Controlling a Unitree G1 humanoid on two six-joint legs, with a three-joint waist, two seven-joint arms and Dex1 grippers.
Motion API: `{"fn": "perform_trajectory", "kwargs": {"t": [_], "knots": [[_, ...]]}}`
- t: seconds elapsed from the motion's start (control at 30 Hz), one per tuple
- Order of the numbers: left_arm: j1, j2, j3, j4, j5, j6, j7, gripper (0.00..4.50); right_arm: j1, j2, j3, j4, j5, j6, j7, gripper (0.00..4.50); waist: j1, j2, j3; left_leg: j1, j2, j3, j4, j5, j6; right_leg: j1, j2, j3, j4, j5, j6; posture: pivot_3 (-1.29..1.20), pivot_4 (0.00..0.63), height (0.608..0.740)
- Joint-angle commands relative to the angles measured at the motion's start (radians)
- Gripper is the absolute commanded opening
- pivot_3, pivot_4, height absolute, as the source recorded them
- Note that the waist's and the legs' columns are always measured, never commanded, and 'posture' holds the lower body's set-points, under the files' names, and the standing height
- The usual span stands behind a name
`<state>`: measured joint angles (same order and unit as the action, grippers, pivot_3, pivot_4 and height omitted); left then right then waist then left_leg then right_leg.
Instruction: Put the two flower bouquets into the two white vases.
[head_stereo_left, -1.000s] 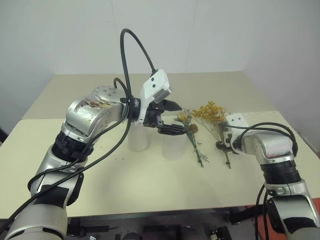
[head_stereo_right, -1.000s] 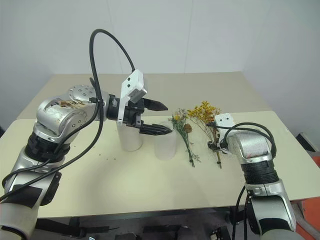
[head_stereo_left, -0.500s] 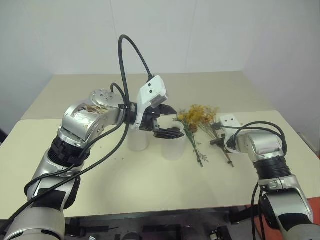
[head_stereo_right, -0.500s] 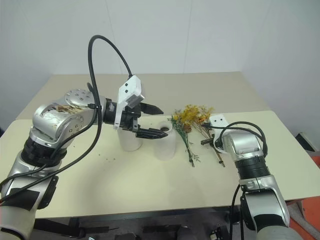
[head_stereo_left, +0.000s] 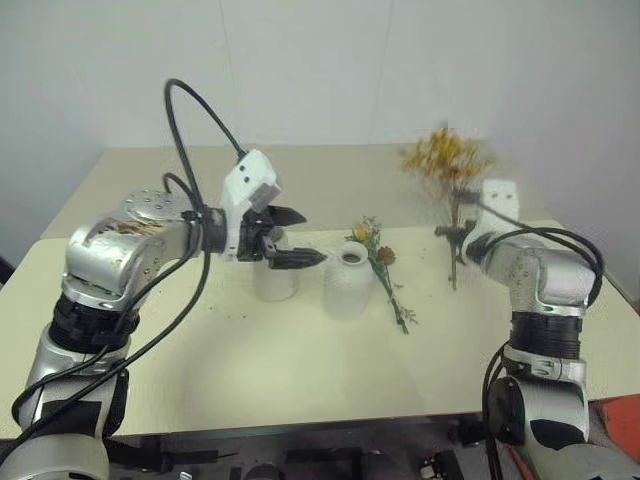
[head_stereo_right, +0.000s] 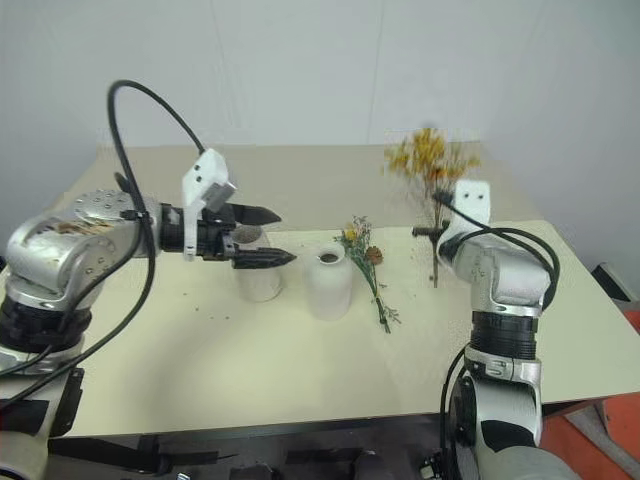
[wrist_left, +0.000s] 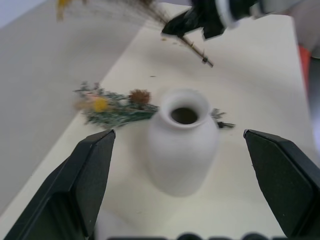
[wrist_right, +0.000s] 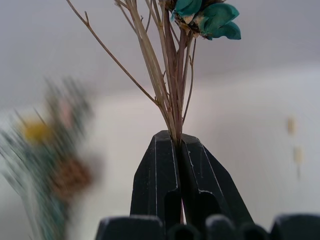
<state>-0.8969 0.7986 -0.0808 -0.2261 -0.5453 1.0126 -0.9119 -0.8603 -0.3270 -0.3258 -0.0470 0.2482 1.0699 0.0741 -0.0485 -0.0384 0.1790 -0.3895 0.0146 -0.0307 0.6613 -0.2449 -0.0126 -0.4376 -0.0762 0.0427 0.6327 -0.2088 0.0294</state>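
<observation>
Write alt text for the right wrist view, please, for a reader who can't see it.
Two black fingers of the right gripper are shut on the thin brown stems of the yellow bouquet, which rise upright from between them. Blurred at one side, the grey-green bouquet lies on the pale table.

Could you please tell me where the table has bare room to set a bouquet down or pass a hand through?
Free: the near strip of the table in front of both vases, and the far tabletop behind them. Crowded: the middle, where the tall vase, the bottle vase and the grey-green bouquet sit close, with the open left gripper above.
</observation>
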Motion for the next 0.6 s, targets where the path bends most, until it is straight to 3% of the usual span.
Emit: {"fn": "perform_trajectory", "kwargs": {"t": [0.03, 0.3, 0.6], "knots": [[0.033, 0.064, 0.051, 0.003, 0.042, -0.019, 0.024, 4.5, -0.053, 0.055, -0.018, -0.098, 0.081, -0.104, 0.04, 0.06, -0.006, 0.0, 0.0, 0.0, 0.0, 0.0, 0.0, 0.0, 0.0, 0.0, 0.0, 0.0, 0.0, 0.0, 0.0, 0.0, 0.15, 0.74], [0.168, 0.175, 0.159, -0.032, 0.04, -0.049, 0.027, 4.5, -0.118, 0.21, 0.118, -0.042, 0.13, -0.297, 0.134, 0.06, -0.018, 0.001, 0.0, 0.0, 0.0, 0.0, 0.0, 0.0, 0.0, -0.001, 0.0, 0.0, 0.001, 0.0, 0.0, 0.0, 0.15, 0.74], [0.236, 0.188, 0.219, -0.098, 0.016, -0.043, 0.052, 4.5, -0.151, 0.367, 0.255, 0.117, 0.107, -0.564, 0.196, 0.06, -0.019, 0.001, 0.0, 0.0, 0.0, 0.0, 0.0, 0.0, 0.0, -0.001, 0.0, 0.0, 0.008, 0.0, -0.001, 0.0, 0.15, 0.74]]}}
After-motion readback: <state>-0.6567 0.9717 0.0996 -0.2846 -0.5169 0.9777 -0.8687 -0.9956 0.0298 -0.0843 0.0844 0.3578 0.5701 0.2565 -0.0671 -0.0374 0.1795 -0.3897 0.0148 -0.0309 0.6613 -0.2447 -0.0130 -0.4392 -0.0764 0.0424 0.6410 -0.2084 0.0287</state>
